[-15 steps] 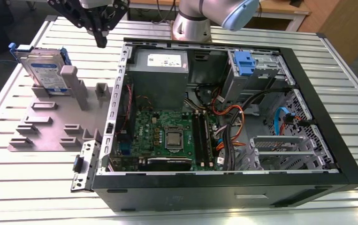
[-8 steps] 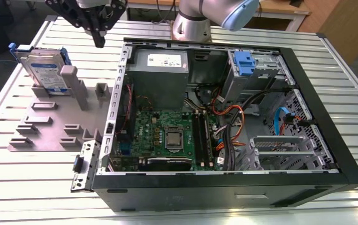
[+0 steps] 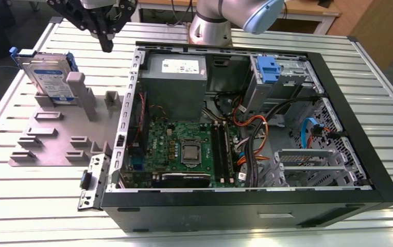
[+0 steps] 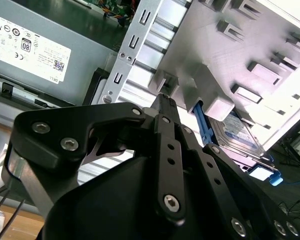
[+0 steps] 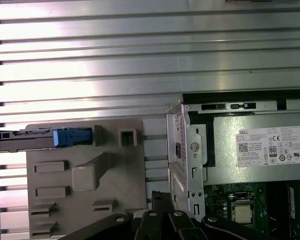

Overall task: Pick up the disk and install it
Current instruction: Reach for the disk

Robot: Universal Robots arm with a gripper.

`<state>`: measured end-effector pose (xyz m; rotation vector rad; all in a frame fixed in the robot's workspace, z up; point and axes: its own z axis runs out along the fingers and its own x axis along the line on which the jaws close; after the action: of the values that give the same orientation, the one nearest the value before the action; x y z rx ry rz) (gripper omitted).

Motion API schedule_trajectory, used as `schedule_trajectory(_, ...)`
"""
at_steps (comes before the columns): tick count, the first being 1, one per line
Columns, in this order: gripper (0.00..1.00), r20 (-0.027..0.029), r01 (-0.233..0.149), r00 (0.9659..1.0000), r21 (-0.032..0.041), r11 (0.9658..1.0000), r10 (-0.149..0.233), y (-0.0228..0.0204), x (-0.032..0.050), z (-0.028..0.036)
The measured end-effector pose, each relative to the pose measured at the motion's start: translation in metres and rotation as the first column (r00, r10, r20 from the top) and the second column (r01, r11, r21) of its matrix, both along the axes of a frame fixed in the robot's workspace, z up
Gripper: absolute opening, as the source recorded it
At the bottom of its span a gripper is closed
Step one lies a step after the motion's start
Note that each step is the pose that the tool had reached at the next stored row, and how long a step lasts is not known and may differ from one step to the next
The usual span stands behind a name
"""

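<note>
Gripper [image 3: 105,45]: black, pointing down, hanging over the strip between holder and case, apart from the disk. The fingers look drawn together with nothing between them. It also shows in the second wrist view [image 4: 164,100] and the first wrist view [image 5: 160,196].

Disk [image 3: 45,77]: silver-grey with a white-and-blue label in a blue carrier. It stands on edge in a slot at the far corner of the holder, on the exterior view's left. It is untouched and outside the case. The first wrist view shows it edge-on [image 5: 35,136]; the second wrist view shows its label face [image 4: 240,132].

Holder [image 3: 52,139]: a flat grey plate with raised blocks and slots, lying just beside the case.

Case [image 3: 251,206]: a black tower on its side with the side panel off and the interior exposed.

Power supply [image 3: 175,72]: a grey box with a white sticker, in the case corner nearest the gripper.

Motherboard [image 3: 182,149]: green, on the case floor below the power supply.

Table [image 3: 45,206]: slatted aluminium, bearing holder and case.
</note>
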<state>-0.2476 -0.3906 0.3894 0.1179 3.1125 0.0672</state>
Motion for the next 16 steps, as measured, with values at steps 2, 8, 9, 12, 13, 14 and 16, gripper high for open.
schedule_trajectory(2,0.11,0.0,0.0,1.0,0.0,1.0,0.0,0.0,-0.0005,0.0)
schedule_trajectory(8,0.11,0.0,0.0,1.0,0.0,1.0,0.0,0.0,-0.0032,-0.0001)
schedule_trajectory(9,0.11,0.0,0.0,1.0,0.0,1.0,0.0,0.0,-0.0033,-0.0001)
schedule_trajectory(12,0.11,0.0,0.0,1.0,0.0,1.0,0.0,0.0,-0.0038,-0.0001)
schedule_trajectory(13,0.11,0.0,0.0,1.0,0.0,1.0,0.0,0.0,-0.0039,-0.0001)
schedule_trajectory(14,0.11,0.0,0.0,1.0,0.0,1.0,0.0,0.0,-0.0041,-0.0001)
schedule_trajectory(16,0.11,0.0001,0.0,1.0,0.0,1.0,0.0,0.0,-0.0047,-0.0002)
